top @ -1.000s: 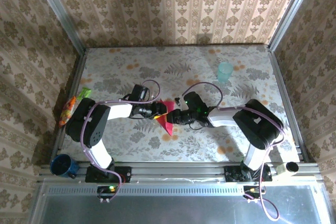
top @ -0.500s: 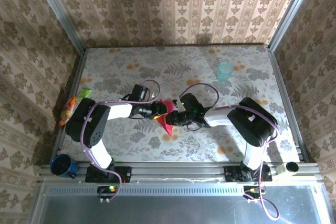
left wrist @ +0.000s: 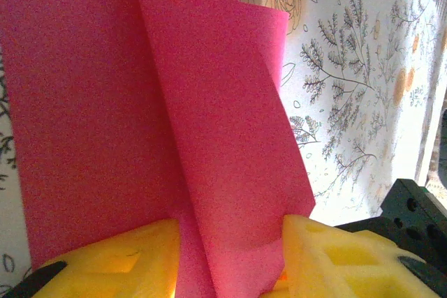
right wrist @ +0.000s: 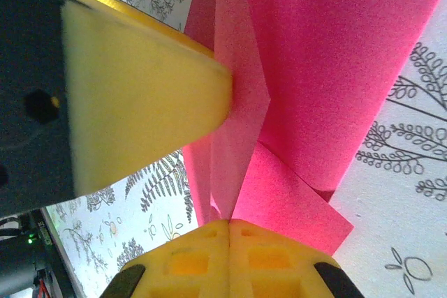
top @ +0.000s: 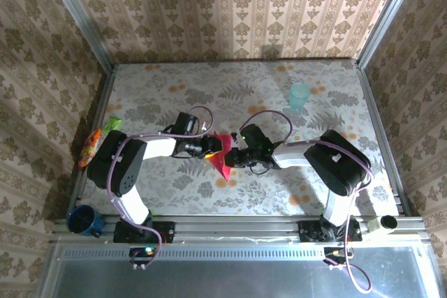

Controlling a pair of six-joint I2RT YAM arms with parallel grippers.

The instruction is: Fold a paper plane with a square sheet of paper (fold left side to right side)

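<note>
Seen from above, two robot arms meet at the centre of a table covered in a floral cloth (top: 279,193). Between them is a thin, partly folded sheet of magenta-red paper (top: 223,162), its flaps raised.

The left gripper (top: 211,147) comes in from the left. In its wrist view, its yellow foam pads (left wrist: 335,249) stand partway apart, and the folded paper (left wrist: 140,116) is in view between them, not gripped.

The right gripper (top: 236,156) comes in from the right. Its yellow pads (right wrist: 188,263) are pressed fully together at the bottom of its wrist view, pinching a creased edge of the paper (right wrist: 328,54).

A pale teal plastic cup (top: 299,95) stands well apart at the upper right.
</note>
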